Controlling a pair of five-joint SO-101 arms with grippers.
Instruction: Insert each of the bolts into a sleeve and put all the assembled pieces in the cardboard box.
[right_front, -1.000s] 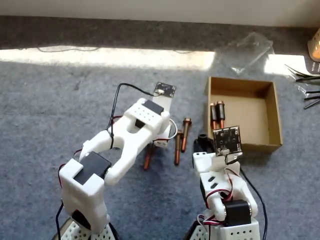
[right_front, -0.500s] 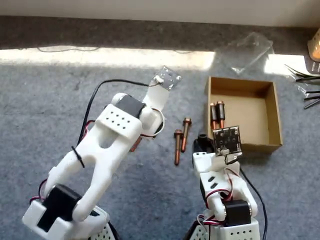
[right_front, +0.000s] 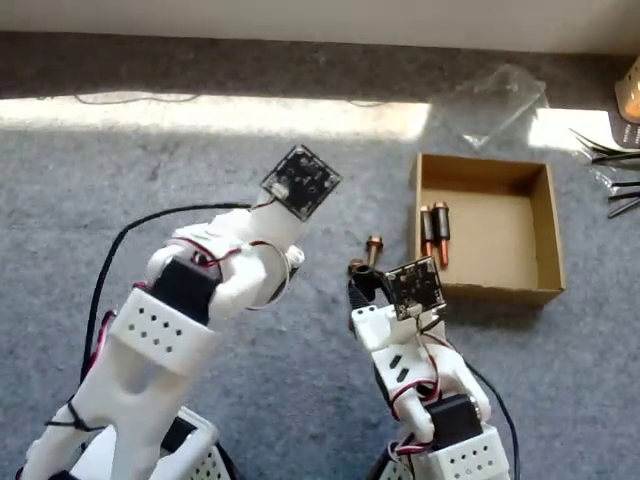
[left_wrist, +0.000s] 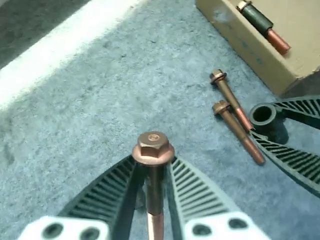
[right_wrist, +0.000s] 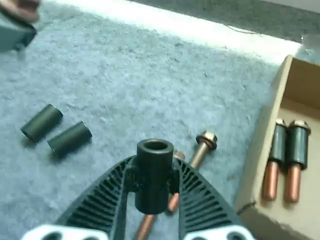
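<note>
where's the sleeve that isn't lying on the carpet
The sleeve is clamped in the right gripper, beside the two loose bolts and just left of the cardboard box in the high view.

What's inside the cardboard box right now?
Two assembled pieces, bolts in dark sleeves, lie side by side in the cardboard box. The sleeves cover each bolt's upper shank; the near wall hides a floor strip.

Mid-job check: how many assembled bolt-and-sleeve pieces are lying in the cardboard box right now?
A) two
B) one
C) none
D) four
A: a first sleeved copper bolt and a second sleeved copper bolt lie side by side in the brown cardboard box.
</note>
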